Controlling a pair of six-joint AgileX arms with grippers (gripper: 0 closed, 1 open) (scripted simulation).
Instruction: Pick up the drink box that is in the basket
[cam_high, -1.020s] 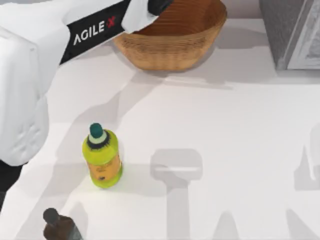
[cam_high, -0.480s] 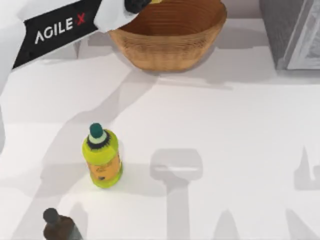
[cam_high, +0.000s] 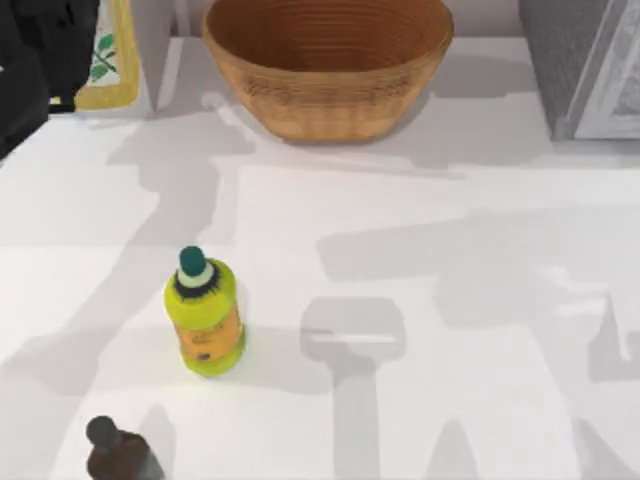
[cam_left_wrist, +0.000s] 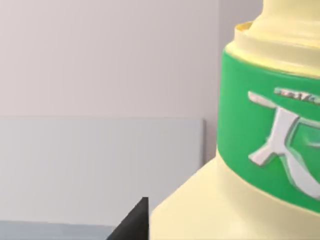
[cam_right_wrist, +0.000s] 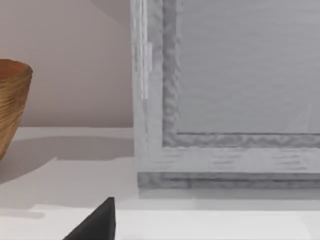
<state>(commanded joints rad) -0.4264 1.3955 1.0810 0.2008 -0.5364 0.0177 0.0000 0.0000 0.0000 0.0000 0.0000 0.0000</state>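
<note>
The drink box (cam_high: 112, 55), a cream carton with yellowish edges and green print, hangs beside the basket (cam_high: 330, 100), off to its left near the table's far left corner. My left gripper (cam_high: 70, 50) is a black mass at that corner, shut on the carton. In the left wrist view the drink box (cam_left_wrist: 250, 150) looms close with a green label, and one black fingertip (cam_left_wrist: 135, 225) shows beside it. The wicker basket's ribbed inside lies open to view with nothing in it. A dark part of my right gripper (cam_right_wrist: 97, 225) shows low over the table.
A yellow-green bottle with a teal cap (cam_high: 205, 320) stands left of the table's middle. A dark brown bottle (cam_high: 115, 455) stands at the near left edge. A grey cabinet (cam_high: 585, 65) occupies the far right corner and fills much of the right wrist view (cam_right_wrist: 225, 100).
My left arm has drawn back from over the basket to the far left, carrying the drink box out with it. The basket's inside is now uncovered.
</note>
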